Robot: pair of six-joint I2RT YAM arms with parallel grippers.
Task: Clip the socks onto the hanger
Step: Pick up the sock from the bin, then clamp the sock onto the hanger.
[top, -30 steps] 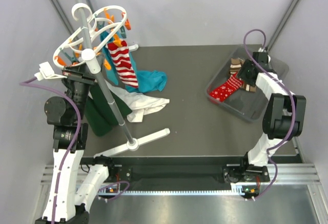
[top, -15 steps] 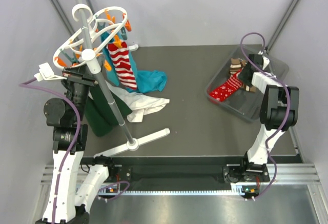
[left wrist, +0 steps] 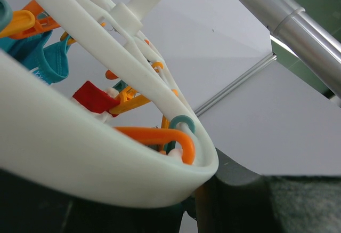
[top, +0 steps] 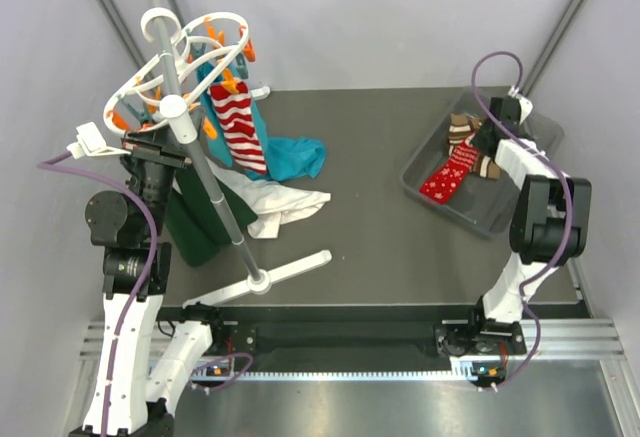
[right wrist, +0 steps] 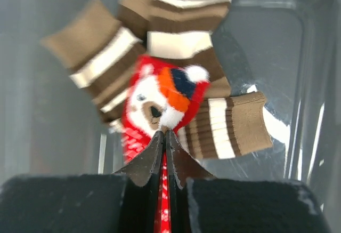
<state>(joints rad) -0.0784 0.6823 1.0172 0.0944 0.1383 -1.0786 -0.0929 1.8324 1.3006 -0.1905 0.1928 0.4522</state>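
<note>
The white ring hanger (top: 128, 85) with orange clips tops a grey pole (top: 215, 192). One red-and-white striped sock (top: 240, 127) hangs clipped to it. My left gripper (top: 150, 147) is beside the ring's near edge. In the left wrist view the white rim (left wrist: 106, 158) lies across my left gripper (left wrist: 186, 201), held between the dark fingers. My right gripper (top: 478, 145) reaches into the clear bin (top: 470, 219). In the right wrist view my right gripper (right wrist: 165, 134) is shut on a red sock (right wrist: 154, 105) with a bear face. Brown-and-cream striped socks (right wrist: 176, 25) lie around it.
A teal garment (top: 295, 157), a white cloth (top: 285, 205) and a dark green garment (top: 195, 222) lie on the table around the pole. The stand's white foot (top: 275, 275) reaches toward the table's near edge. The bin sits at the right side.
My right gripper has closed on the red sock in the bin, and the sock has shifted slightly. The left arm and the hanger have stayed still.
</note>
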